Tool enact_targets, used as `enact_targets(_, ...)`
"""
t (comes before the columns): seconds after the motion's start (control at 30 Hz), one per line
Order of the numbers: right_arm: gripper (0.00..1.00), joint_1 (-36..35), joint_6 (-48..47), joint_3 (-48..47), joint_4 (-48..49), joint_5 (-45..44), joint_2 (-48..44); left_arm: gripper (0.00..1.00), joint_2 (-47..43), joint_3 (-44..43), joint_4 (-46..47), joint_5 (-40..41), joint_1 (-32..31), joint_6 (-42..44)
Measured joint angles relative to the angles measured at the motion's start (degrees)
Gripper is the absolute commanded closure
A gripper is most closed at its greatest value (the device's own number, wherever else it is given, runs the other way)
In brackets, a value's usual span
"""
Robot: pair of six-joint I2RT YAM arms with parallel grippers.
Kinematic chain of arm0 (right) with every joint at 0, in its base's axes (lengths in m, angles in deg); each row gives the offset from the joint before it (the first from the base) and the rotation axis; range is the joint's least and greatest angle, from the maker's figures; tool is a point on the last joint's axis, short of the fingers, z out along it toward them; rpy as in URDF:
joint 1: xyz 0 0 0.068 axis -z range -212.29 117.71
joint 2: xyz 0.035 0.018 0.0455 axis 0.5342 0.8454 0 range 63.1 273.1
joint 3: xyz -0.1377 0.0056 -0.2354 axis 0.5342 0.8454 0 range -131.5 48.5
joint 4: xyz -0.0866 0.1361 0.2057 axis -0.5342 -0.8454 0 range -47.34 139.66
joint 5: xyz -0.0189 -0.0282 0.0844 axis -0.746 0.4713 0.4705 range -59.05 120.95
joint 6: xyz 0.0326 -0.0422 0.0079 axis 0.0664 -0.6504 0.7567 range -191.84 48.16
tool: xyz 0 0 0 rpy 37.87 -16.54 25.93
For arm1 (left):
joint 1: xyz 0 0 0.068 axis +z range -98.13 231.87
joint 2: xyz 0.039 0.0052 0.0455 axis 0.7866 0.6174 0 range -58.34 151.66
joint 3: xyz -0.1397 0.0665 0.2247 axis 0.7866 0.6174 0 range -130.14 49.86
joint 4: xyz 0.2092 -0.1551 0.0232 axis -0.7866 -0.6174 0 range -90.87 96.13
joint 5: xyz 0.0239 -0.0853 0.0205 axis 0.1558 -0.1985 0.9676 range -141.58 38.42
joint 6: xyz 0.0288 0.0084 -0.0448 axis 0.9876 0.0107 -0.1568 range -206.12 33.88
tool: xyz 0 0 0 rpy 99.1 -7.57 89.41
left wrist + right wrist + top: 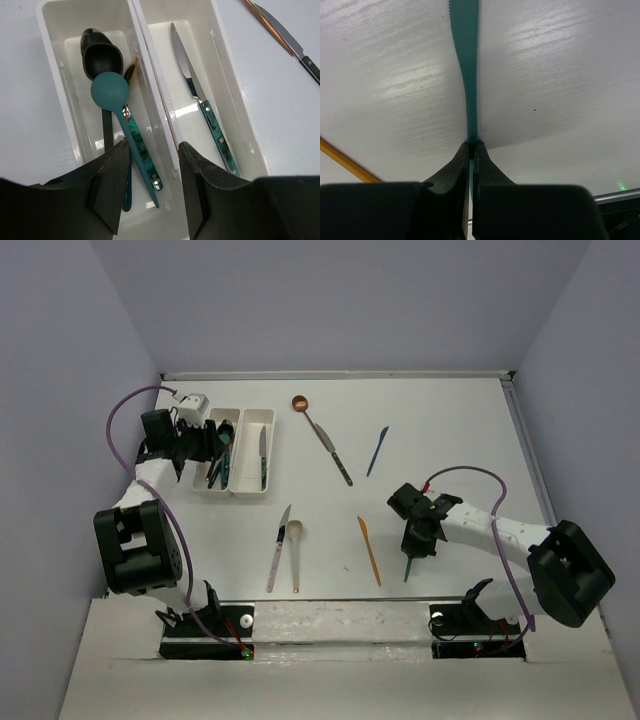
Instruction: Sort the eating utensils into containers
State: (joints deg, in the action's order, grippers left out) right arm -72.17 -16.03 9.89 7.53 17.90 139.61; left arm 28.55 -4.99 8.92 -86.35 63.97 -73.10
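Observation:
My left gripper (pixel 152 149) hangs open over the left side of the left container (pixel 50 60). In it lie a black spoon (pixel 100 55), a teal spoon (pixel 110 90), a gold utensil and another with a marbled teal handle (pixel 139 142). The right container (pixel 235 90) holds a knife with a marbled teal handle (pixel 192 85). At the table's front right, my right gripper (pixel 471 144) is shut on the thin handle of a teal knife (pixel 468 75), which pokes out below the gripper (pixel 415 540) in the top view.
Loose on the table lie a copper spoon (pixel 300 403), a black-handled silver knife (pixel 338 460), a dark blue knife (pixel 377 450), an orange knife (pixel 369 550), a pink-handled knife (pixel 277 552) and a beige spoon (pixel 295 540).

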Motion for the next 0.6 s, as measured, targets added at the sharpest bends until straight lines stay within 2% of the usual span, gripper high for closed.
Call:
enact_targets(0.33,1.0,-0.15,-2.56,1.16,0.98,-2.08,-4.09,0.44,-2.05,0.13,-0.17,-0.87,0.0,0.24)
enact_targets(0.43,1.0,-0.96,-5.09,0.83,1.95,-5.29,-8.98,0.45,-3.17,0.07,-1.2,-2.03,0.0,0.87)
enact_targets(0.6,1.0,-2.56,-13.4,-2.16,10.38,-13.07,-17.53,0.46,-3.52,-2.29,-6.01,-3.04,-2.43,1.99)
